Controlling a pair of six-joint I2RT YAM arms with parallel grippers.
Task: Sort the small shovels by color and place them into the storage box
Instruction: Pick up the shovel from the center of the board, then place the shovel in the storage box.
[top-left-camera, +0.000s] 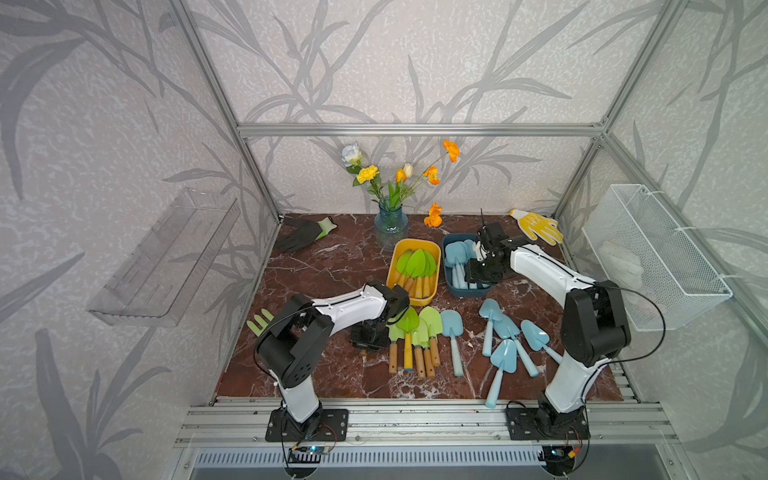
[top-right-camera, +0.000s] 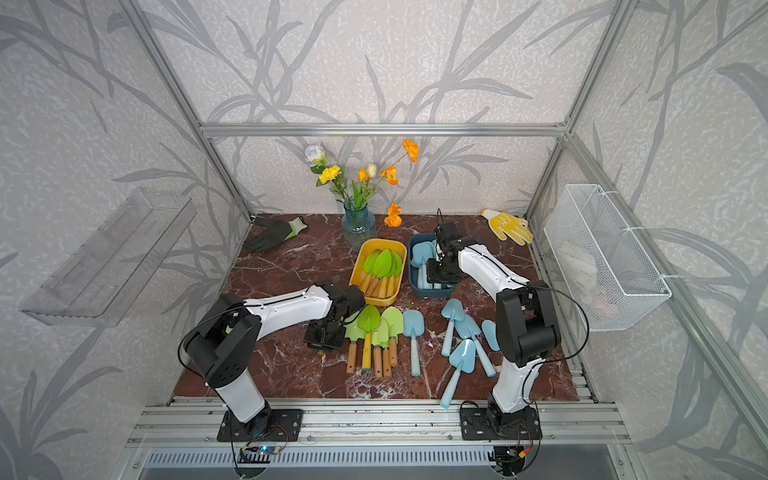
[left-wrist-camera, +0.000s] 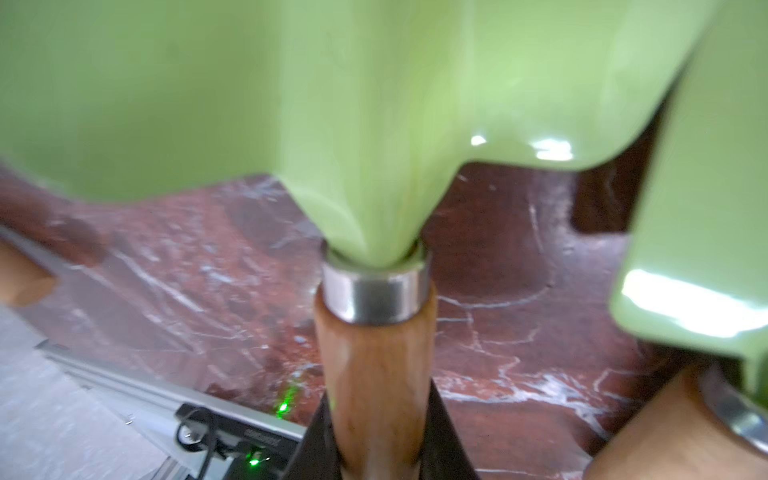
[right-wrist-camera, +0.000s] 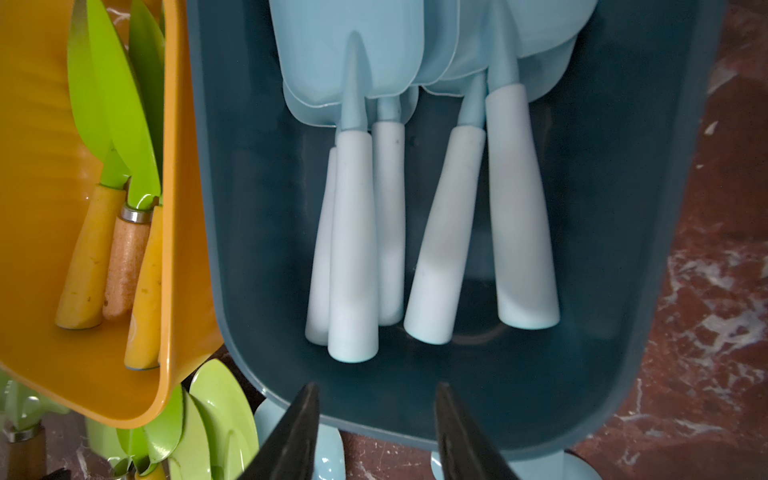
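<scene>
Between jaws of left gripper (left-wrist-camera: 379, 388): green shovel (left-wrist-camera: 332, 104), clamped at wooden handle (left-wrist-camera: 376, 345). Looked stiff, light, grippy. Right gripper (right-wrist-camera: 376, 386) hung half-open, empty.

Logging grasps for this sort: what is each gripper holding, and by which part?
The left gripper clamps a green shovel by its wooden handle. The right gripper is open over the blue box, holding nothing.

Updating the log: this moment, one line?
left gripper shut on green shovel | right gripper open over blue box | sorting unfinished
</scene>
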